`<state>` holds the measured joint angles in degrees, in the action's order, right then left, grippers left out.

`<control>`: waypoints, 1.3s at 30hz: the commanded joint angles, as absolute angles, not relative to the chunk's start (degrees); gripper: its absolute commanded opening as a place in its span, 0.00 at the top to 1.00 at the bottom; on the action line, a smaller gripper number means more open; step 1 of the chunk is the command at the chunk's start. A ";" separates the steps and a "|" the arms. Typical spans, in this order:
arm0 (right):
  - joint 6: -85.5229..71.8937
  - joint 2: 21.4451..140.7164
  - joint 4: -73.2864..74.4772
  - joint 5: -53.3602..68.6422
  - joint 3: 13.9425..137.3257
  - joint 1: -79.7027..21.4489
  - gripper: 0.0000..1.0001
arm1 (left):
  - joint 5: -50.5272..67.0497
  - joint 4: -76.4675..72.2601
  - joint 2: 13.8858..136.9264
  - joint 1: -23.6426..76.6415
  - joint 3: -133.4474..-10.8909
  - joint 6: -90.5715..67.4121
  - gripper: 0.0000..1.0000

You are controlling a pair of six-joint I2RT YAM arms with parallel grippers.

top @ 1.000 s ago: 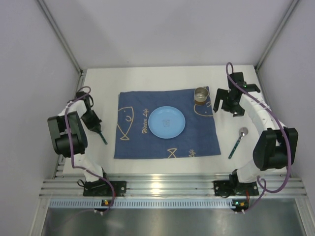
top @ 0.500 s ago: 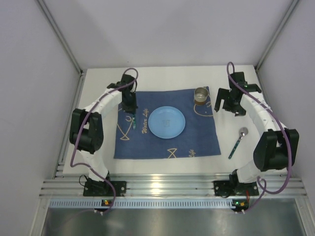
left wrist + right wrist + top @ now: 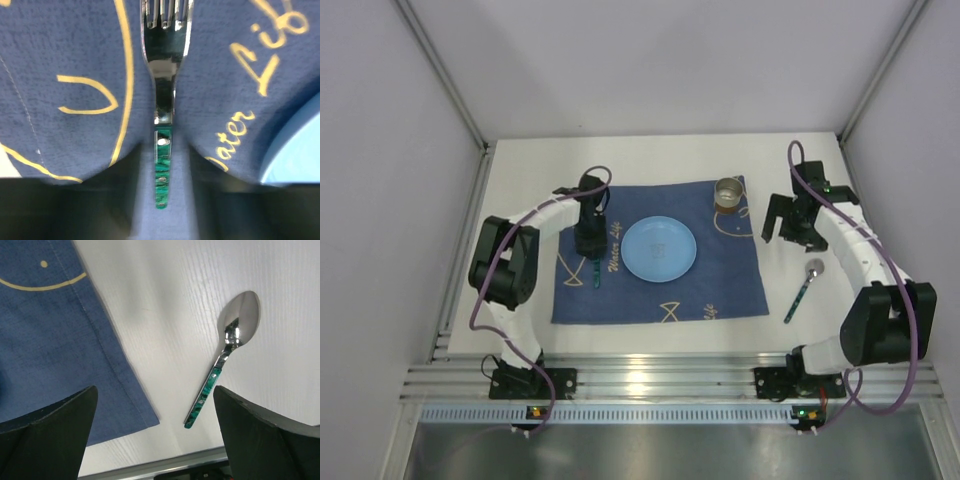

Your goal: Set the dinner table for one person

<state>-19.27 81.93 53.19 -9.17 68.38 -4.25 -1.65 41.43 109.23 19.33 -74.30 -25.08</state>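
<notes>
One silver spoon with a green handle (image 3: 223, 357) lies on the plain white matte bench (image 3: 165, 300), just right of the dark blue fish-print cloth (image 3: 45, 335) — slantwise under the right gripper (image 3: 155, 400), jaws wide open. Left gripper (image 3: 161, 220) jaws stand slightly parted about the green-handled fork (image 3: 162, 90) — on the cloth.

Open tabletop (image 3: 165, 315) around the spoon (image 3: 225, 347)

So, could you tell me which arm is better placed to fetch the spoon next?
Right: the right gripper, open, hangs near the spoon on the bare table, while the left gripper is beyond the plate, at the fork.
</notes>
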 commanded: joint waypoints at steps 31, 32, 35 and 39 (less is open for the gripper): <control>-30.50 82.34 45.18 -5.53 46.41 16.61 0.50 | 5.27 44.21 80.68 19.95 -65.48 -24.52 0.03; -30.24 83.14 45.09 -5.89 46.58 16.26 0.51 | 5.27 44.30 80.68 19.95 -65.57 -24.43 0.03; -29.79 85.16 44.47 -6.50 46.84 14.95 0.55 | 6.15 43.95 80.68 19.95 -65.48 -24.78 0.03; -29.80 85.52 44.65 -8.43 47.02 12.92 0.70 | 7.82 43.24 81.30 19.95 -65.39 -24.87 0.03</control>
<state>-29.98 85.36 45.87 -5.34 45.80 14.26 5.91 43.72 82.41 20.14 -65.43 -25.32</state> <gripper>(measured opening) 0.325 0.970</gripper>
